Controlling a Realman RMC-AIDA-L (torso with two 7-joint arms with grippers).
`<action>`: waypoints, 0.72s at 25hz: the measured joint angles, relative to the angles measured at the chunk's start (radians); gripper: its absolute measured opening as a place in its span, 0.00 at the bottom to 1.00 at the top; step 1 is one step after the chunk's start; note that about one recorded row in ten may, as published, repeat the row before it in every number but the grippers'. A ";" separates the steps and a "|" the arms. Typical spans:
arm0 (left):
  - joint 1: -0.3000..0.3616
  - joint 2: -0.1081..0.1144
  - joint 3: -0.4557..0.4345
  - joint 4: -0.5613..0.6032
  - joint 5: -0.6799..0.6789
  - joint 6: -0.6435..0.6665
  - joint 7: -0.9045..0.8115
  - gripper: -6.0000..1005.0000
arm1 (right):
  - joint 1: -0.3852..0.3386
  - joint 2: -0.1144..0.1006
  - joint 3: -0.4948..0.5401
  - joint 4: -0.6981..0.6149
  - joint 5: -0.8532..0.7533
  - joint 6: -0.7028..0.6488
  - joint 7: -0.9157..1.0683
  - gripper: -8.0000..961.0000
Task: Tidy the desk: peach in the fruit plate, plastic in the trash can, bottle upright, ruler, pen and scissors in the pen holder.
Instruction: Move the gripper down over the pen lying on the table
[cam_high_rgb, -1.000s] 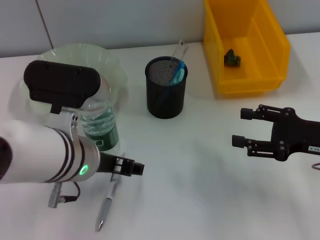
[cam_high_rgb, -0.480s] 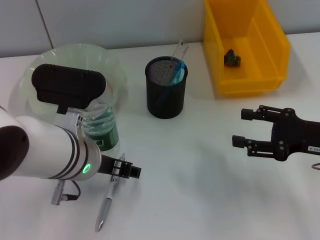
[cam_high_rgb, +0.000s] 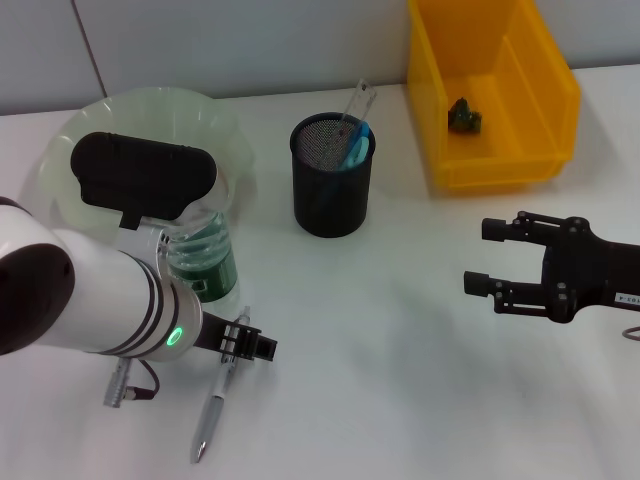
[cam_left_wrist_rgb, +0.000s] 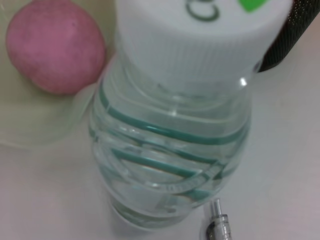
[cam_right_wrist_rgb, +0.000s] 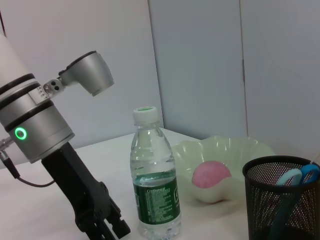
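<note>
Left gripper (cam_high_rgb: 252, 345), fingers apart, straddles the pen (cam_high_rgb: 215, 403) beside the bottle (cam_high_rgb: 203, 262); close squarely across the barrel.

1 bottle (cam_high_rgb: 203, 262), 1 pen (cam_high_rgb: 215, 411), 1 peach (cam_left_wrist_rgb: 54, 46), 1 plate (cam_high_rgb: 90, 130), 1 mesh holder (cam_high_rgb: 331, 190) with 1 ruler (cam_high_rgb: 357, 104) and 1 pair of scissors (cam_high_rgb: 356, 142), 1 yellow bin (cam_high_rgb: 500, 92) containing 1 dark scrap (cam_high_rgb: 464, 117), 2 grippers: left (cam_high_rgb: 245, 343), right (cam_high_rgb: 487, 256).
</note>
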 joint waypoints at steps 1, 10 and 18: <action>0.000 0.000 0.000 0.000 0.000 0.000 0.000 0.81 | 0.000 0.000 0.000 0.000 0.000 0.000 0.000 0.79; -0.029 0.000 0.000 -0.049 -0.015 0.002 0.002 0.76 | 0.005 0.000 -0.007 0.003 0.000 0.000 0.000 0.79; -0.041 0.000 0.000 -0.058 -0.029 -0.001 0.006 0.71 | 0.000 0.000 -0.029 0.007 0.005 0.011 0.000 0.79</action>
